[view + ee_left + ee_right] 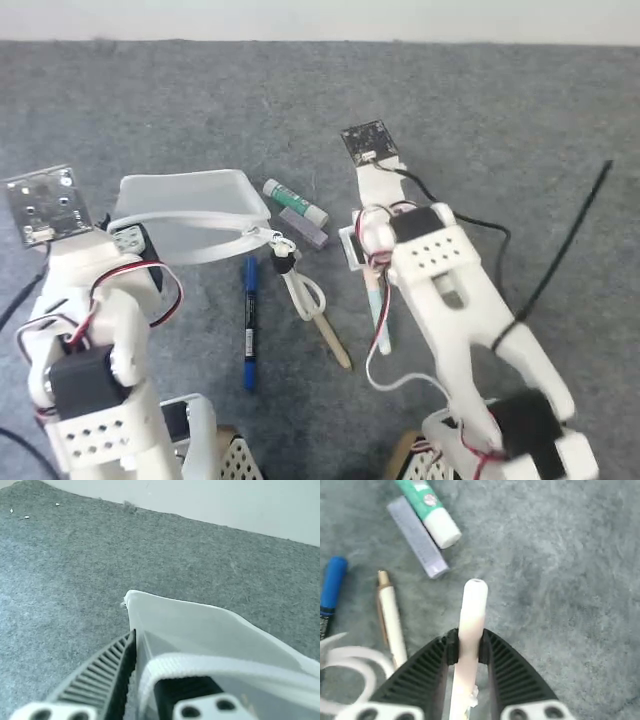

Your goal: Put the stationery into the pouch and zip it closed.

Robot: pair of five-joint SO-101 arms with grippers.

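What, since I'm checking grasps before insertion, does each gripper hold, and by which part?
The right gripper clamps the white pen on its barrel; the left gripper pinches the pouch at its open rim.

- The pouch (185, 215) hangs above the bench (520, 130), left of centre. Its near rim sits between the fingers of the left end effector (128, 238).
- The glue stick (296, 202) and the eraser (303, 227) lie side by side just right of the pouch, with the glue stick behind.
- The marker (249, 322) lies in front of the pouch, running front to back.
- A pen (325, 325) lies slanted just right of the marker, with the pouch's pull loop (308, 292) across it.
- A second pen (472, 605) is clamped in the right end effector (468, 640), to the right of the first pen.
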